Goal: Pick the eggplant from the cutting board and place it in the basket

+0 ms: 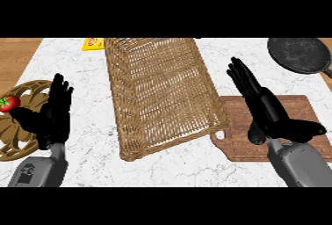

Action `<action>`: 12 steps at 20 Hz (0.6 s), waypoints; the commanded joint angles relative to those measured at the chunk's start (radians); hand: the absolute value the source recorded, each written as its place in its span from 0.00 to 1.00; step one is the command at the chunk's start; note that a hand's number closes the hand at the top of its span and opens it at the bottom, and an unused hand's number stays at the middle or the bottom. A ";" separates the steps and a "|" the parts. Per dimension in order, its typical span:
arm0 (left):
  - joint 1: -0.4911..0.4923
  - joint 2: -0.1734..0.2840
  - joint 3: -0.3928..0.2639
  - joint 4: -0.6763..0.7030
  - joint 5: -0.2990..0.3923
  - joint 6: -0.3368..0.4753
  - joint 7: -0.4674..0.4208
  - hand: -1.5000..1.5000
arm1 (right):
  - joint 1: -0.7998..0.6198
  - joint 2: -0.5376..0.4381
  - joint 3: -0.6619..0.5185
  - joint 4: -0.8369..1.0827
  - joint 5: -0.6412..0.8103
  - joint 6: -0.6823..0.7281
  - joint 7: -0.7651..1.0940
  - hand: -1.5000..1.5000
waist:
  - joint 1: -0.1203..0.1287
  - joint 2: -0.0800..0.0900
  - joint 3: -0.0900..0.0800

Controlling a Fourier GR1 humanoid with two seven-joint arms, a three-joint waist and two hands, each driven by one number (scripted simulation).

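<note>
Dark purple eggplant (257, 134) lies on the brown wooden cutting board (304, 110), lower right, under the straight-fingered right hand (266, 105). Curling late could roll it against the tall woven wicker basket (162, 88). Left hand (48, 114) rests released, lower left.

Grey forearms — black left hand (47, 115), right hand (269, 110).

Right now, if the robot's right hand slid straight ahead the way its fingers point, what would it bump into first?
The right hand points up and slightly left, away from the robot, over the cutting board. Past the board's far edge lies bare marble counter; the way looks free. The basket sits to its left, the black pan to its right, though height is unclear.
</note>
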 commanded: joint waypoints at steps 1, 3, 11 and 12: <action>-0.025 0.053 0.000 -0.026 -0.026 -0.013 0.042 0.50 | 0.082 -0.058 -0.112 0.016 -0.028 -0.048 0.026 1.00 | 0.003 0.019 -0.028; 0.010 0.065 0.003 -0.011 -0.043 -0.004 0.018 0.50 | 0.146 -0.119 -0.220 0.135 -0.012 -0.177 0.110 1.00 | -0.035 0.021 -0.028; 0.005 0.117 -0.055 -0.010 -0.043 -0.130 0.045 0.50 | 0.122 -0.033 -0.348 0.351 0.168 -0.696 0.144 0.00 | 0.033 0.031 -0.031; 0.003 0.141 -0.038 -0.019 -0.029 -0.144 0.068 0.50 | 0.095 -0.052 -0.344 0.372 0.207 -0.766 0.214 0.00 | 0.045 0.030 -0.033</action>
